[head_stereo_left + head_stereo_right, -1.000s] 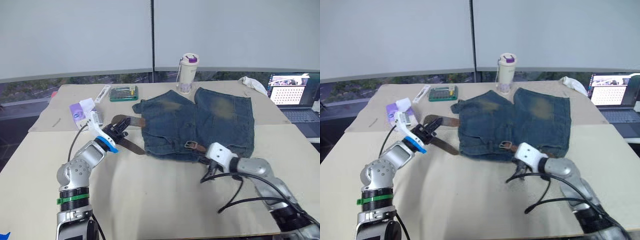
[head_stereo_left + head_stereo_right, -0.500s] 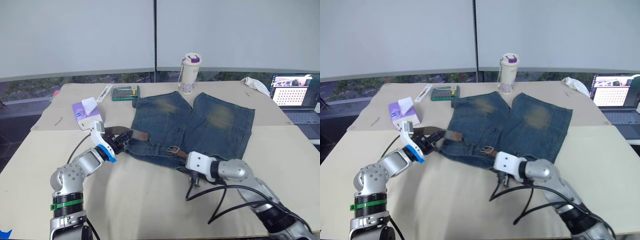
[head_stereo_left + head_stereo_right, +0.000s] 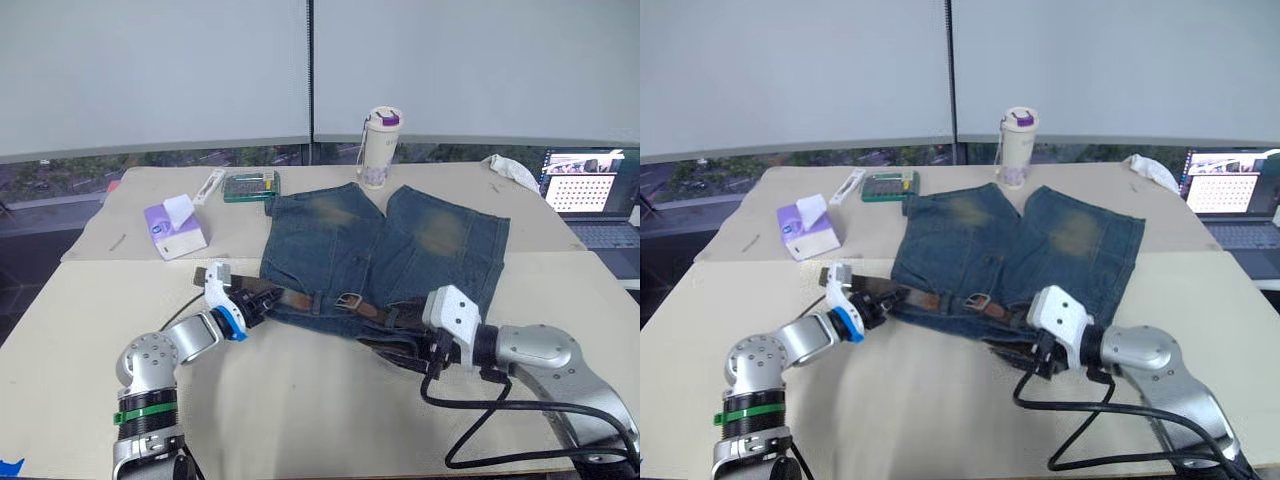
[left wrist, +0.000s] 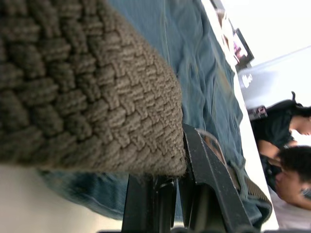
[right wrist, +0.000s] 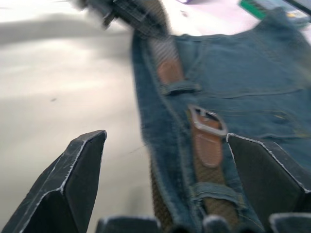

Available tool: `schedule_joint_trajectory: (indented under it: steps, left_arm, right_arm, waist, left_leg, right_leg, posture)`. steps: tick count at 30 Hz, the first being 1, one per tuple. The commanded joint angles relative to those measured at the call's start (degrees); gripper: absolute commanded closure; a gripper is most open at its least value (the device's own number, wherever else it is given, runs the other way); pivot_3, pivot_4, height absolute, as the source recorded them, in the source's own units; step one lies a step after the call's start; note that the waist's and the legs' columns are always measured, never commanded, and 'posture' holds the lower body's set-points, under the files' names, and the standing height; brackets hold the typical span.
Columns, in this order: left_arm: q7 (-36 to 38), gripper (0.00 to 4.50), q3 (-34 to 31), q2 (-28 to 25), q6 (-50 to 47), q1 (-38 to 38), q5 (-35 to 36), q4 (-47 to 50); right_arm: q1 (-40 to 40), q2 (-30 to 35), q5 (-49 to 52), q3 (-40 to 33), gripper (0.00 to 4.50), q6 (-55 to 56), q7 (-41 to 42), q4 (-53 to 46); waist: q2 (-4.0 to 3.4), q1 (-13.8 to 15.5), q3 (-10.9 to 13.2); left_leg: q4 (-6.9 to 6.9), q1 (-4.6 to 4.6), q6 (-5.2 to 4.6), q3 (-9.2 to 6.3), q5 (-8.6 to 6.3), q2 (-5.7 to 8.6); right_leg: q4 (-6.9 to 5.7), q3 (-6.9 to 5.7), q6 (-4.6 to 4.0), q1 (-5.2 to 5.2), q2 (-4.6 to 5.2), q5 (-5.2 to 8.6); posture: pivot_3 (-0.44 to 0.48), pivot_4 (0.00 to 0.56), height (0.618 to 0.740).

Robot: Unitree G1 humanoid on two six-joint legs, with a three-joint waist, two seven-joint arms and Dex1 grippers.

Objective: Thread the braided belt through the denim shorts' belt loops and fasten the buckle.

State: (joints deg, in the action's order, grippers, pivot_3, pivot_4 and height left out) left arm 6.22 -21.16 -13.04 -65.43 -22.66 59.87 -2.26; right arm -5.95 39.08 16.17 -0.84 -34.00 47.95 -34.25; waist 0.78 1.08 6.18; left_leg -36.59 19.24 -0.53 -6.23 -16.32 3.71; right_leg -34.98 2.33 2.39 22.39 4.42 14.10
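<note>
- Two end effectors work at the waistband of the denim shorts (image 3: 400, 245), which lie flat on the table (image 3: 300, 400).
- Left end effector (image 3: 250, 303) pinches one end of the braided belt (image 3: 375, 311) at the waistband's left edge.
- Right end effector (image 5: 170, 194) has its fingers (image 5: 77, 179) spread wide, holding nothing, just beside the waistband.
- Belt runs along the waistband under belt loops (image 5: 179, 88), with its buckle (image 3: 348, 300) mid-waist.

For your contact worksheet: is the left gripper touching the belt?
Touching. In the left wrist view the belt lies pressed against the left gripper's black fingers, with no gap between them.
</note>
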Motion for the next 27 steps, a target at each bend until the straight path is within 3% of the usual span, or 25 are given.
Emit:
schedule_joint_trajectory:
  steps: [1,16,21,27]
  left_arm:
    - [-0.19,4.50,-0.05,1.56,1.57,-1.34,-0.51,-0.91]
    - [-0.79,4.50,2.63,10.17,6.14,-2.33,-5.73,-4.46]
    - [0.90,4.50,4.91,11.55,7.49,-3.23,-8.58,-6.29]
    - [2.31,4.50,5.83,11.15,7.88,-2.64,-10.08,-6.53]
  right_arm:
    - [-0.10,-2.38,3.38,-3.16,0.03,-1.86,-3.55,-1.17]
    - [-0.03,-4.30,5.73,0.20,0.03,-9.27,-9.77,-2.59]
    - [-6.20,-16.03,16.03,1.59,0.03,-25.64,-17.04,-3.11]
    - [-9.66,-21.45,14.39,6.72,0.03,-29.83,-22.35,3.22]
  waist:
    - [-0.03,0.01,-0.01]
    - [-0.01,0.32,0.00]
    - [-0.04,0.28,-0.01]
    - [-0.10,0.48,-0.05]
  left_leg:
    - [0.01,0.00,0.00,0.00,0.00,0.00]
    - [0.00,0.01,0.05,0.04,0.03,0.02]
    - [0.01,0.03,0.05,0.02,0.03,-0.01]
    - [0.01,0.02,0.06,-0.02,0.04,0.14]
  right_leg:
    - [0.00,0.01,0.00,0.01,0.00,0.00]
    - [0.02,0.01,0.00,-0.01,0.00,0.00]
    - [0.00,0.01,0.00,0.01,-0.01,0.00]
    - [0.01,-0.01,0.00,0.02,0.04,0.00]
  posture:
    - [0.000,0.150,0.740]
    - [0.000,0.150,0.740]
    - [0.000,0.150,0.740]
    - [0.000,0.150,0.740]
